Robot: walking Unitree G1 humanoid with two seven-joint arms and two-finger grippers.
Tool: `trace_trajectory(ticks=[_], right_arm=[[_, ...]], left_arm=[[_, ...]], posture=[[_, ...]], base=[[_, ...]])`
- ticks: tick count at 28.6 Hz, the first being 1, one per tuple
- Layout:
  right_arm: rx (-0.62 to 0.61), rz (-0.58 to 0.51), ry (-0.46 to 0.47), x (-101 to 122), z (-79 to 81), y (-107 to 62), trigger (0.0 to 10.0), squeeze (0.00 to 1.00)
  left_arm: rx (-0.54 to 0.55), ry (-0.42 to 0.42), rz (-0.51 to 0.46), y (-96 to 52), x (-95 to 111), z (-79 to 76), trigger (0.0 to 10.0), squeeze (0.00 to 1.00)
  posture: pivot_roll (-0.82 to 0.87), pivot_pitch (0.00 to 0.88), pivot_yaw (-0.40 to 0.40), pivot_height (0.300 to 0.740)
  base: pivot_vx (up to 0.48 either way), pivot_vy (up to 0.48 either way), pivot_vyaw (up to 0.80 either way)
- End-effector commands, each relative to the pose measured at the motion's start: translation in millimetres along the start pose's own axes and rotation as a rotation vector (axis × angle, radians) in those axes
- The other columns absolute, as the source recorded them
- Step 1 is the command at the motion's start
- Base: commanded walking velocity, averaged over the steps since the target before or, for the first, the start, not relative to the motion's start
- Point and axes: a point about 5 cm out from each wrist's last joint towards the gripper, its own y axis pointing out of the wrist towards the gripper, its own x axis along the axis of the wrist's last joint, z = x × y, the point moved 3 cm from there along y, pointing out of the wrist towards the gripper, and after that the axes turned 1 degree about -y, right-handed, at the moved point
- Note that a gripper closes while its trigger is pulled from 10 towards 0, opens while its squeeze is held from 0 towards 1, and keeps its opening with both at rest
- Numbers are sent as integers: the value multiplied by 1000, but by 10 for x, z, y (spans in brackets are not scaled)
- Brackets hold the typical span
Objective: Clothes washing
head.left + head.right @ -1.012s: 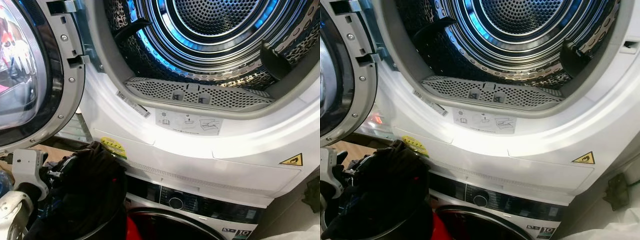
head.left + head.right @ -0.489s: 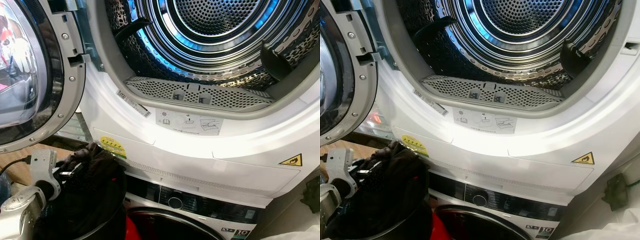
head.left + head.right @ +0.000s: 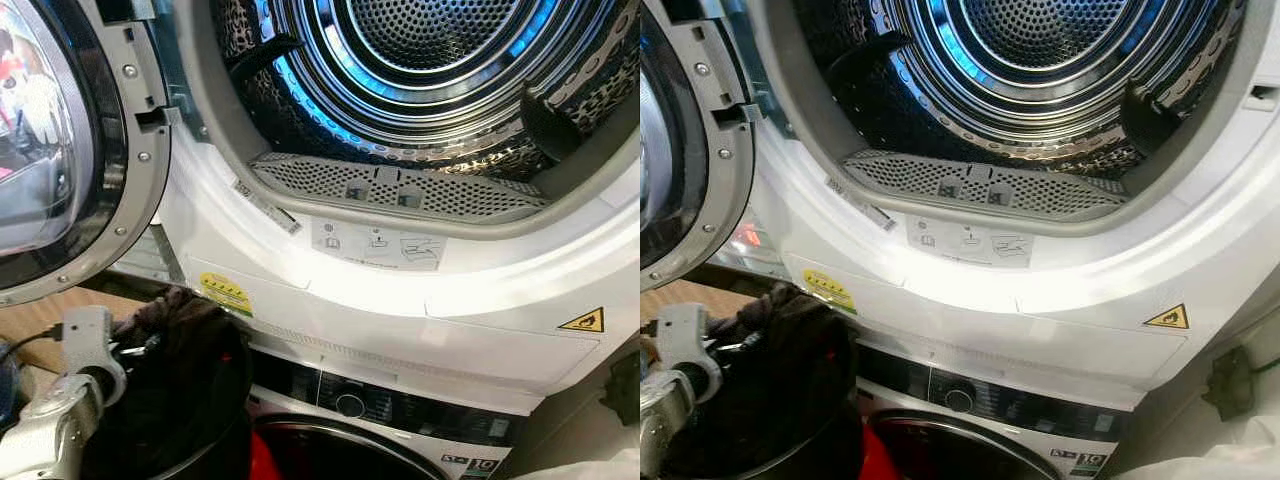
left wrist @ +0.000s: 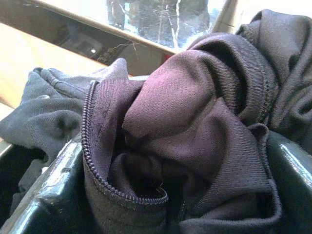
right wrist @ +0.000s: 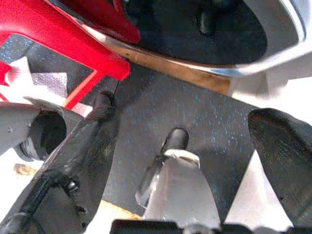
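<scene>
The left gripper [image 3: 130, 352] is pressing into the dark garment [image 3: 180, 380] heaped in a black basket [image 4: 48, 195] below the open dryer drum [image 3: 420, 60], presumably for loading; its finger state cannot be told. The right gripper [image 5: 195, 146] is hanging spread and empty over dark floor [image 5: 161, 107]. The left wrist view is revealing a zipper [image 4: 87, 146].

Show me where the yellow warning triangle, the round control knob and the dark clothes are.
yellow warning triangle [image 3: 583, 321], left eye view, its centre
round control knob [image 3: 350, 405], left eye view, its face
dark clothes [image 4: 195, 126], left wrist view, a purple fold
</scene>
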Motion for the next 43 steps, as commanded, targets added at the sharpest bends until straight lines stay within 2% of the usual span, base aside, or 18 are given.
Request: trace_trajectory(ticks=[1, 6, 7, 9, 10, 16, 20, 23, 25, 34, 40, 43], right_arm=[[0, -2, 2, 16, 17, 4, 10000, 0], [-2, -8, 1, 36, 22, 6, 10000, 0], [-3, -8, 5, 34, 21, 6, 10000, 0], [-5, -8, 8, 33, 19, 6, 10000, 0], [-5, -6, 5, 26, 20, 5, 10000, 0], [-1, 4, -11, 9, 43, 6, 10000, 0], [-2, 3, -17, 18, 36, 7, 10000, 0], [-6, 3, -22, 26, 20, 6, 10000, 0], [-9, 5, -26, 19, 0, 4, 10000, 0], [-8, 4, -25, 29, 6, 6, 10000, 0], [-8, 12, -27, -1, 9, 3, 10000, 0], [-5, 12, -29, 6, 21, 5, 10000, 0]], left_arm=[[25, -54, 71, 48, -138, 2, 10000, 0], [-6, -91, 94, 129, -94, -114, 10000, 0], [-13, -86, 106, 135, -108, -134, 3922, 0], [-13, -81, 112, 138, -117, -141, 3922, 0], [-25, -76, 117, 139, -135, -163, 0, 0], [-78, -72, 137, 139, -220, -301, 0, 0], [-86, -80, 143, 144, -247, -336, 0, 0], [-91, -90, 129, 145, -234, -363, 0, 0], [-102, -106, 85, 137, -206, -398, 0, 0], [-97, -108, 77, 116, -250, -407, 0, 0], [-67, -130, 37, 105, -232, -392, 0, 0], [-108, -143, -7, 80, -194, -439, 0, 0]], posture=[[204, 0, 5, 740], [195, 0, 7, 740], [193, 0, 7, 740], [194, 0, 7, 740], [194, 0, 7, 740], [192, 0, 6, 740], [190, 0, 2, 740], [193, 0, 0, 740], [192, 0, -4, 740], [185, 0, -4, 740], [190, 0, -4, 740], [196, 0, -3, 740]], base=[[0, 0, 0], [0, 0, 0], [0, 0, 0], [0, 0, 0], [0, 0, 0], [0, 0, 0], [0, 0, 0], [0, 0, 0], [0, 0, 0], [0, 0, 0], [0, 0, 0], [0, 0, 0]])
